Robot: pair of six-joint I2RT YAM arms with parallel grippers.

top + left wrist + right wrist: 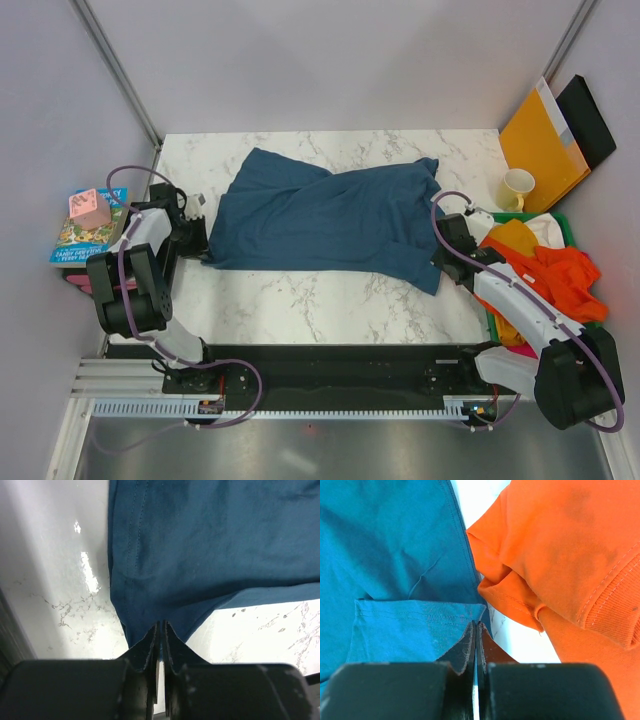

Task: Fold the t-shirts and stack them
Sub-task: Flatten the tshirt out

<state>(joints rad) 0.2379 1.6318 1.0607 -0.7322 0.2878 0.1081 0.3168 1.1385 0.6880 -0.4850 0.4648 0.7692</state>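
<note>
A dark teal-blue t-shirt [320, 215] lies spread out, somewhat rumpled, across the marble table. My left gripper [205, 250] is shut on the shirt's near-left corner; in the left wrist view the cloth [200, 545] runs down between the closed fingertips of that gripper [161, 625]. My right gripper [440, 262] is shut on the shirt's near-right hem corner [420, 622], with its fingertips [477, 625] pressed together at the hem's edge. A bright orange t-shirt [555, 275] lies bunched in a bin on the right, and also shows in the right wrist view [560, 550] beside the teal shirt.
A green bin [556, 218] at the right edge holds the orange shirt and a yellow cloth [515, 238]. A cream mug [516, 188] and an orange envelope [540, 140] stand at the back right. Books [85, 235] with a pink object [90, 208] sit off the table's left edge.
</note>
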